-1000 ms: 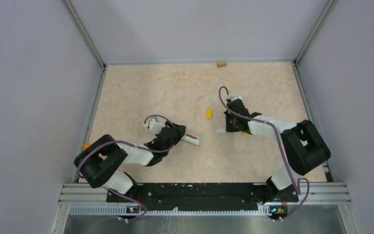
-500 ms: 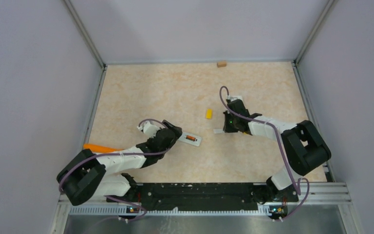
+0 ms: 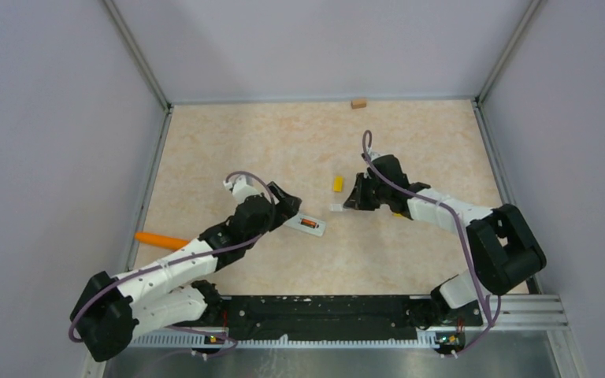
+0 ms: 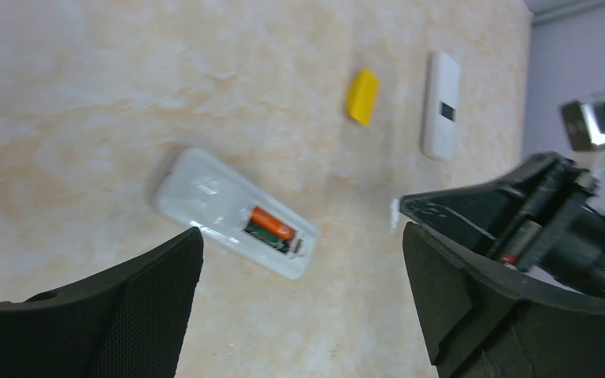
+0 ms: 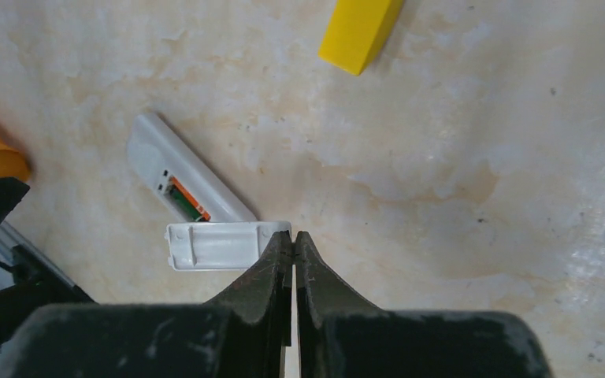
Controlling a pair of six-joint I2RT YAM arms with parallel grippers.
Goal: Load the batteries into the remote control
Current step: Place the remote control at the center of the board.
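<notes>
The white remote control (image 3: 309, 225) lies back up on the table, with an orange-and-black battery (image 4: 272, 224) in its open recess. A dark greenish shape lies beside that battery; I cannot tell what it is. My left gripper (image 3: 283, 206) is open and empty, just left of the remote, which shows between its fingers in the left wrist view (image 4: 205, 193). My right gripper (image 3: 353, 202) is shut on the edge of a white battery cover (image 5: 219, 246), held just right of the remote (image 5: 175, 167). The other batteries are out of view.
A yellow block (image 3: 337, 183) lies behind the remote. An orange cylinder (image 3: 161, 239) lies by the left wall. A second white remote with a small screen (image 4: 441, 116) lies past the yellow block. A tan block (image 3: 358, 102) sits at the back wall.
My left gripper let go of the remote and rose above the table, uncovering it. My right gripper carried the white cover left toward the remote.
</notes>
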